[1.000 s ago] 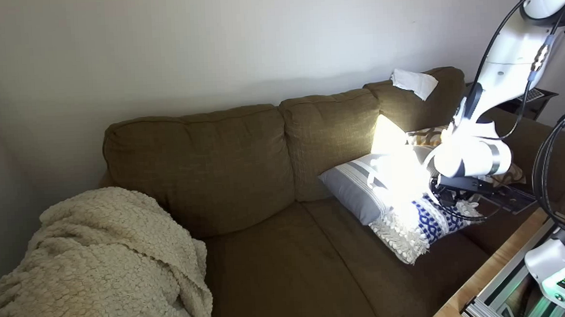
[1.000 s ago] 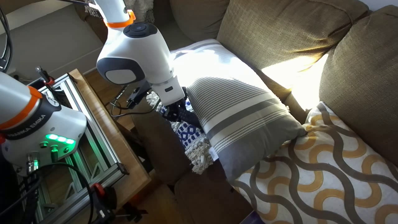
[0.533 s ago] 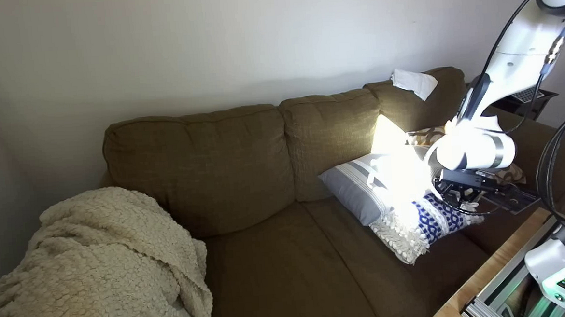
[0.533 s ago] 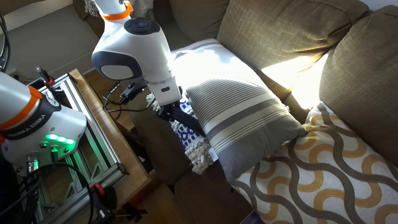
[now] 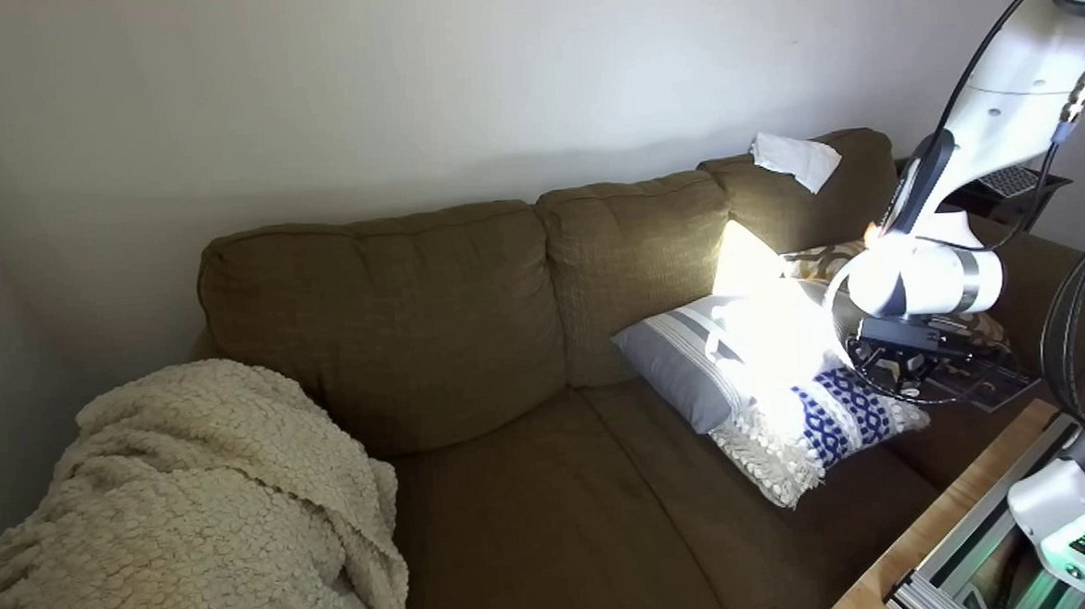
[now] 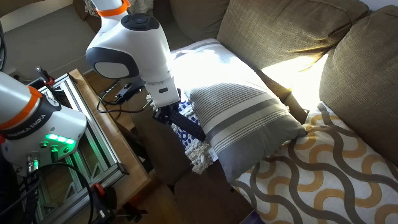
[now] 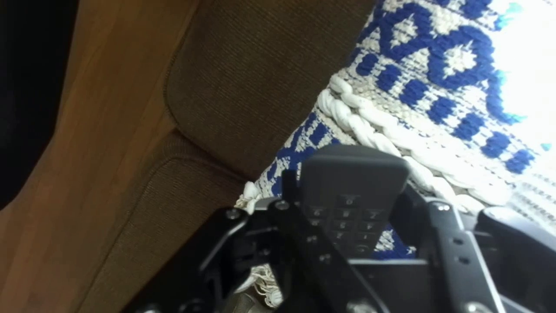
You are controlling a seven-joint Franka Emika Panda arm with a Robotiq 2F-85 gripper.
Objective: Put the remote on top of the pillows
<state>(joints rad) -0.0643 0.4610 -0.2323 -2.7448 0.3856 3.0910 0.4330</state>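
My gripper (image 7: pixel 349 200) is shut on the dark remote (image 7: pixel 354 176), whose number keys face the camera in the wrist view. The remote (image 6: pixel 188 126) sticks out tilted downward from the gripper (image 6: pixel 168 114) in an exterior view, over the blue and white tasselled pillow (image 6: pixel 187 137) and beside the near edge of the grey striped pillow (image 6: pixel 245 113). I cannot tell whether it touches either pillow. The gripper (image 5: pixel 908 364) is above the blue and white pillow (image 5: pixel 851 423) in an exterior view. A wavy yellow and grey pillow (image 6: pixel 332 189) lies beyond the striped one.
The brown couch (image 5: pixel 535 518) carries the pillows and a cream blanket (image 5: pixel 200 508). Its back cushions (image 6: pixel 286 31) rise behind the pillows. The wooden table (image 6: pixel 136 174) with the robot base stands along the couch front. A white cloth (image 5: pixel 797 159) lies on the backrest.
The arm has moved slightly up and back toward the robot base, with the remote still held. More of the remote shows beside the striped pillow. The pillows look unmoved.
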